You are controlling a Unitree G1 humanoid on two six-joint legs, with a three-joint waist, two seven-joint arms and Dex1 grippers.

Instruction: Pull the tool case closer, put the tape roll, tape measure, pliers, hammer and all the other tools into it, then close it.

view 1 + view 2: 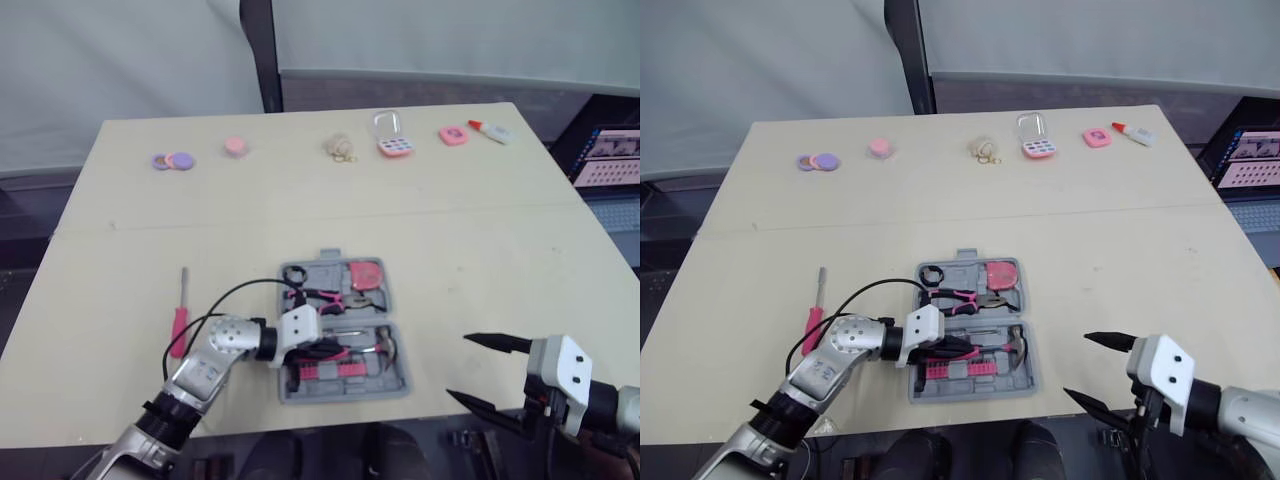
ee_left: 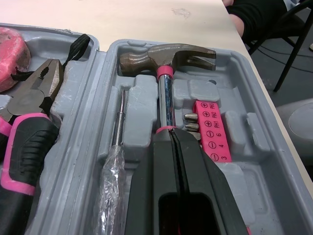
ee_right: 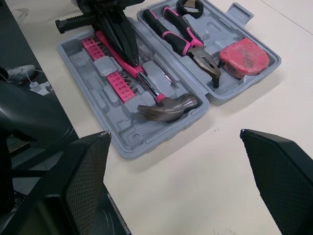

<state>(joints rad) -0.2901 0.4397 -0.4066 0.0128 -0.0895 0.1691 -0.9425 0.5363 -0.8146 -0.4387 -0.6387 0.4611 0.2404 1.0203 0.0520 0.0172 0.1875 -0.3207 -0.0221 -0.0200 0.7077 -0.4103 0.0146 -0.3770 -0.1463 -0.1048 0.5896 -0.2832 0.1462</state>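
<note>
The grey tool case (image 1: 400, 385) lies open near the table's front edge. Its far half holds a black tape roll (image 1: 293, 273), pink-handled pliers (image 1: 325, 297) and a red tape measure (image 1: 366, 273). In the near half lie the hammer (image 2: 166, 58), pink bit strips (image 2: 211, 129) and a thin screwdriver (image 2: 117, 127). My left gripper (image 2: 172, 133) is shut, its fingers lying along the top of the hammer's handle. A red-handled screwdriver (image 1: 181, 318) lies on the table left of the case. My right gripper (image 1: 460, 368) is open and empty, right of the case.
Small items line the far edge: purple and pink discs (image 1: 172, 160), a pink disc (image 1: 236, 146), a beige lump (image 1: 341, 147), a small open pink case with a clear lid, a pink block (image 1: 453, 135), a glue bottle (image 1: 492, 131). A screen (image 1: 608, 155) stands beyond the right edge.
</note>
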